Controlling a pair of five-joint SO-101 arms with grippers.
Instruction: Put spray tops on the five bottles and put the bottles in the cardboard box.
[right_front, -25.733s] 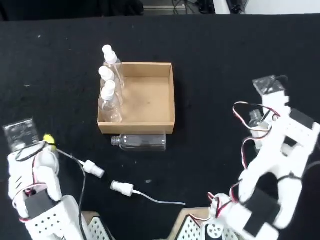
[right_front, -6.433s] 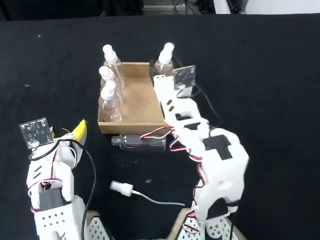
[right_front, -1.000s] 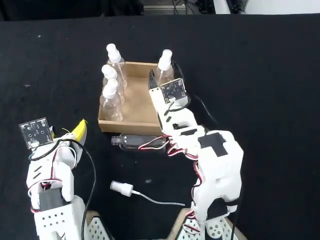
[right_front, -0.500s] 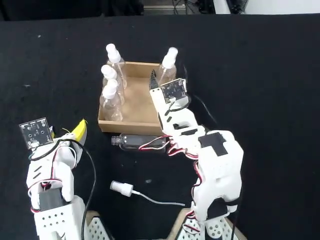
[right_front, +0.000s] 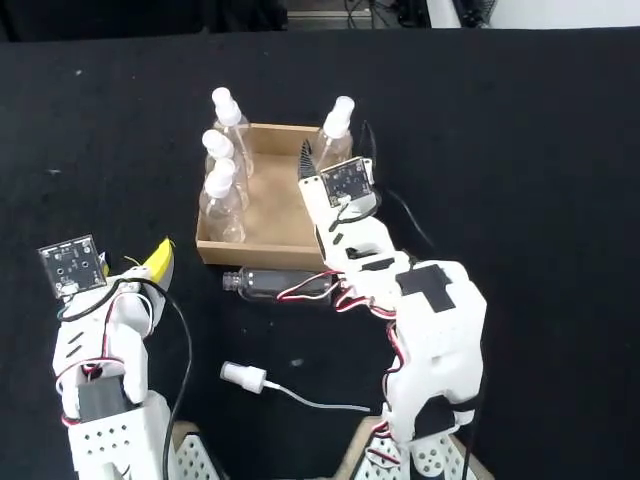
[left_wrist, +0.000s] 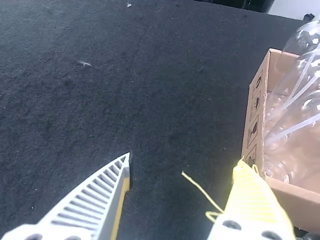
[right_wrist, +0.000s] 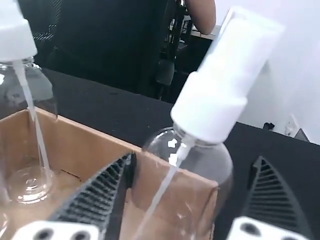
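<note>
Straddling the tilted, capped bottle (right_front: 337, 128) at the far right corner of the cardboard box (right_front: 270, 250), your right gripper (right_wrist: 195, 165) stands wide open, with a finger on each side of the bottle and neither touching it. Three capped bottles (right_front: 222, 190) line the box's left wall. An uncapped bottle (right_front: 285, 283) lies just in front of the box, with a loose spray top (right_front: 243, 377) nearer you. Your left gripper (left_wrist: 184, 161) hangs open and empty over the black table (right_front: 520, 150), left of the box
</note>
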